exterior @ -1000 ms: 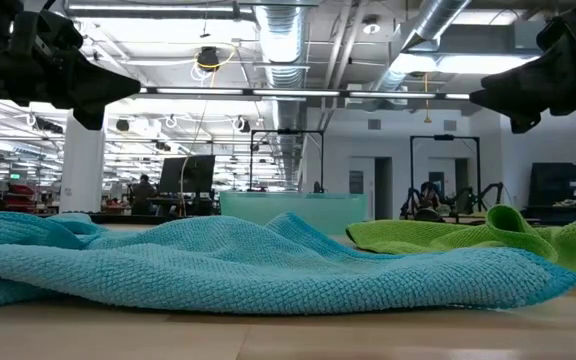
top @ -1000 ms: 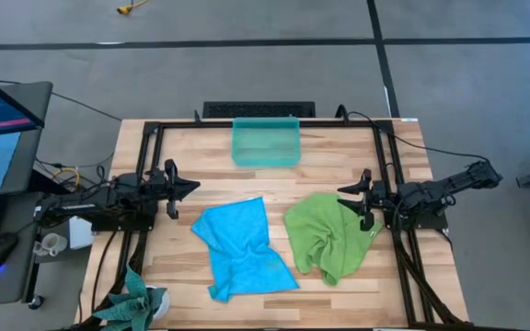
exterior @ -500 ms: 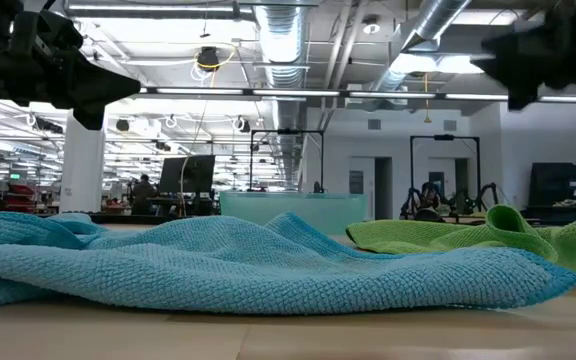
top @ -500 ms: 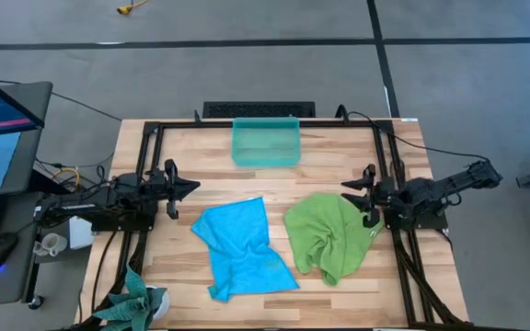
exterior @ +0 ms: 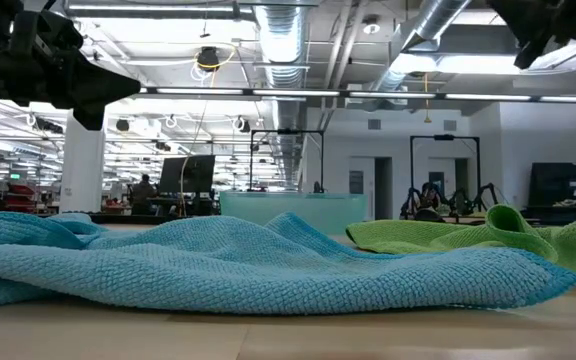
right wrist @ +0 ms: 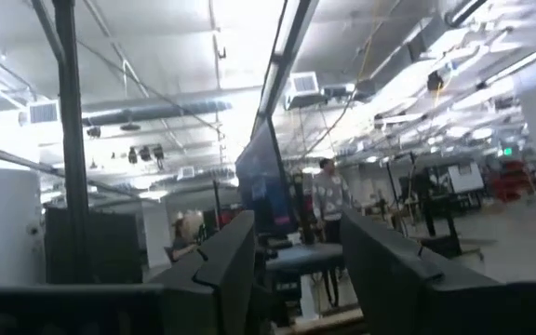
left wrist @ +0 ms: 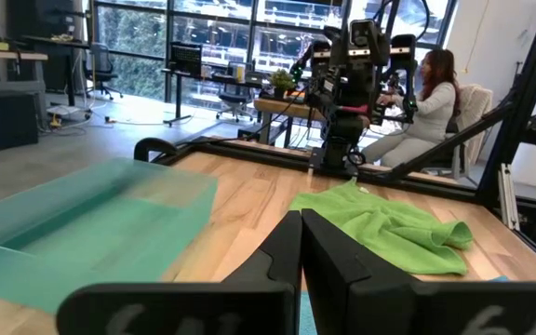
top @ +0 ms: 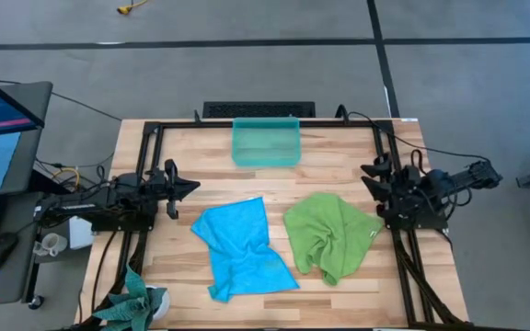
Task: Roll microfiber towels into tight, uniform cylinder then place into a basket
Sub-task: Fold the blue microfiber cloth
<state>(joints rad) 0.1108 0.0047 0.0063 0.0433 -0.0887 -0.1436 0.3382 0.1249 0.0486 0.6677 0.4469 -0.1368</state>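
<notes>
Both microfiber towels lie unrolled and rumpled on the table: the blue towel [top: 240, 248] left of centre, the green towel [top: 329, 233] just beside it to the right, and the basket [top: 266, 142] stands apart at the far edge. The left gripper [top: 191, 187] hangs near the blue towel's corner with jaws pressed together; the right gripper [top: 372, 173] sits by the green towel, jaws spread and holding nothing. Both cloths appear light, limp and grippy, so I judge a corner or straight hem the soundest hold, after flattening.
</notes>
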